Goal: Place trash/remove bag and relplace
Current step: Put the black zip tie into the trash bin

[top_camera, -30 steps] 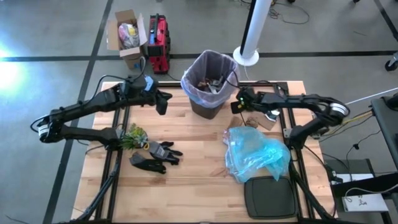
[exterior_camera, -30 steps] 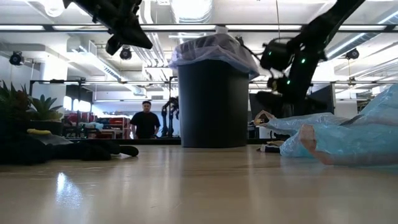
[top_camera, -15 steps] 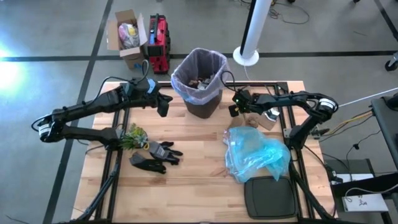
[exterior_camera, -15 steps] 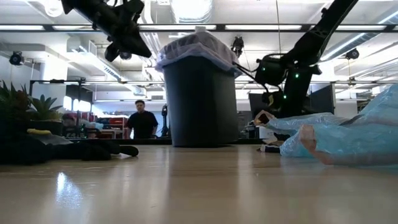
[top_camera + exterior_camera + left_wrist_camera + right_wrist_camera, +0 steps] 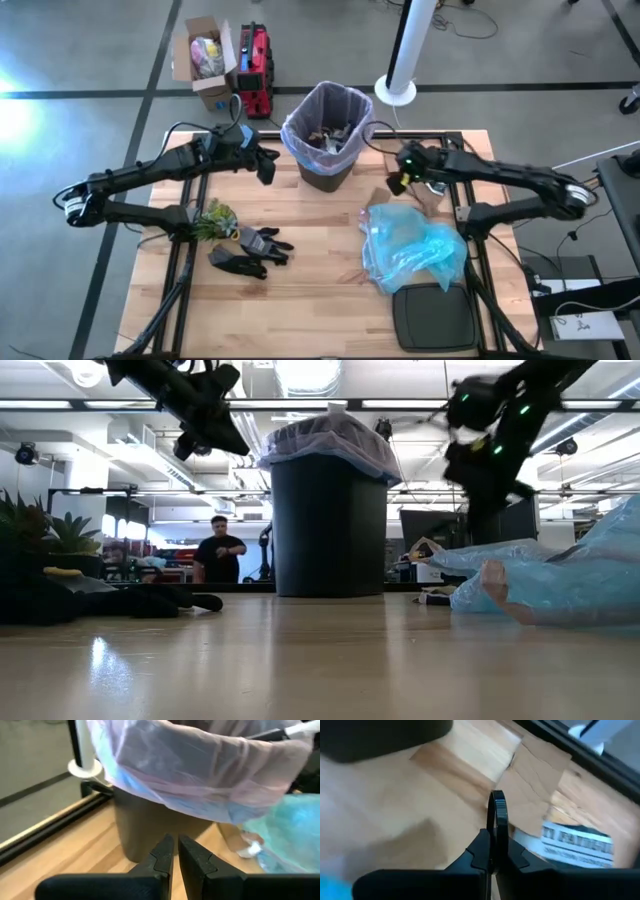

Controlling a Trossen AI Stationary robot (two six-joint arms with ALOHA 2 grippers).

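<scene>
High view: a bin lined with the bag stands top center. Left gripper and right gripper flank it, both closed, the left empty, the right holding a thin black loop.

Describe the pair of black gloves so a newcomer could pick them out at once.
Start at the dark bin at the far middle of the wooden table, then go to the table's left side, nearer the front edge. Beside the small green plant lie the black gloves, flat on the wood: the only black, fingered thing there, unlike the pale blue bag opposite.
</scene>
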